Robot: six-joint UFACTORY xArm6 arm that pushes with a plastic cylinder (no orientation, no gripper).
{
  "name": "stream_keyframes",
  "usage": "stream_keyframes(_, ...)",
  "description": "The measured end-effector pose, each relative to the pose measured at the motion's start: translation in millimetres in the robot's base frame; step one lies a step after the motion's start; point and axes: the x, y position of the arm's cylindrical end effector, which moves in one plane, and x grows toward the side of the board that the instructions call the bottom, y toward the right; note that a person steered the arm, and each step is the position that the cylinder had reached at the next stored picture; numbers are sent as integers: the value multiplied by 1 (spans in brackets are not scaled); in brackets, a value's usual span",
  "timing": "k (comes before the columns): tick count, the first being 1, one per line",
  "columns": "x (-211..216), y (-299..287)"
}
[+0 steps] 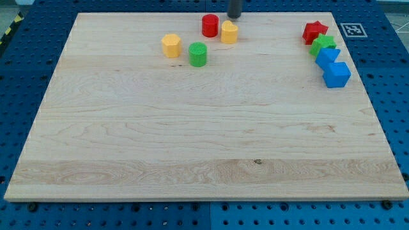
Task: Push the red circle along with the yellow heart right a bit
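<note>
The red circle [210, 25] stands near the view's top centre of the wooden board [204, 128]. The yellow heart [229, 32] is close to it on its right side. My tip [234, 16] is at the view's top edge, just above the yellow heart and to the upper right of the red circle, close to both. Only the rod's lower end shows.
A yellow hexagon [171, 45] and a green cylinder [198, 54] sit lower left of the red circle. At the view's right a red star [314, 31], a green star [324, 45] and two blue blocks [327, 57] [337, 75] form a cluster.
</note>
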Motion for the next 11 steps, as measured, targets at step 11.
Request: stream_keyframes(11,-1,-43)
